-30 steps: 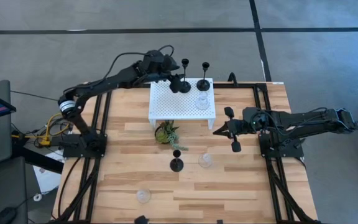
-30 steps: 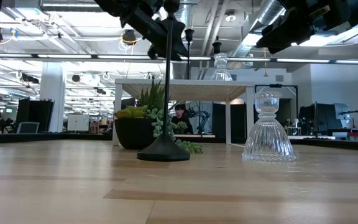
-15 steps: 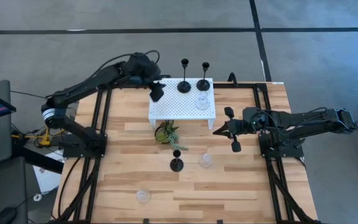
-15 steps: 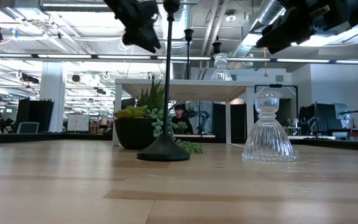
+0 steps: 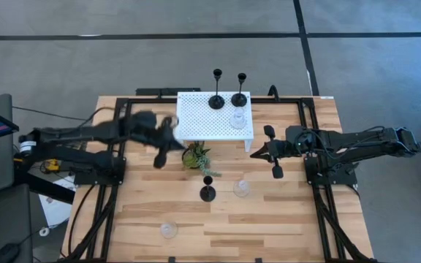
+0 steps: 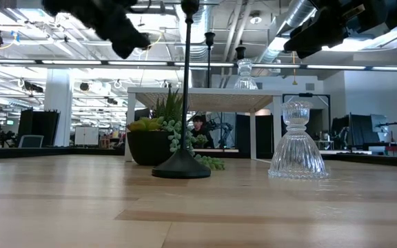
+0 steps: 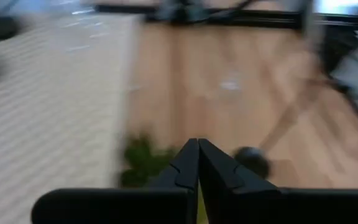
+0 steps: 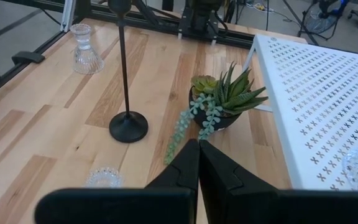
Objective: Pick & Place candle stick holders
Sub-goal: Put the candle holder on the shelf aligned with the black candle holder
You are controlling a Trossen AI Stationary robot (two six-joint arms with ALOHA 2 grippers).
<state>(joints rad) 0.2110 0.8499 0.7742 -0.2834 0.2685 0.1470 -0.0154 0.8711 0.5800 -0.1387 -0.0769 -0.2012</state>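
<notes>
Two black candle stick holders [image 5: 216, 101] [image 5: 239, 98] and a clear glass one [image 5: 237, 119] stand on the white perforated stand [image 5: 196, 117]. A third black holder [image 5: 207, 192] [image 8: 127, 124] stands on its round base on the table, with a glass one [image 5: 241, 188] beside it and another [image 5: 169, 230] near the front edge. My left gripper [image 5: 161, 155] [image 7: 198, 155] is shut and empty, above the table just left of the potted plant [image 5: 196, 157]. My right gripper [image 5: 258, 154] [image 8: 197, 152] is shut and empty, right of the stand.
The white stand [image 8: 316, 93] fills the table's far middle, and the green plant [image 8: 219, 102] sits just in front of it. Black frame rails [image 5: 115, 183] run along the table's left and right sides. Bare wood lies at the near left and near right.
My left gripper has swung away from the black holders on the stand, down and toward the table's left and near side. It now hangs beside the plant. The holders on the stand have stayed upright.
</notes>
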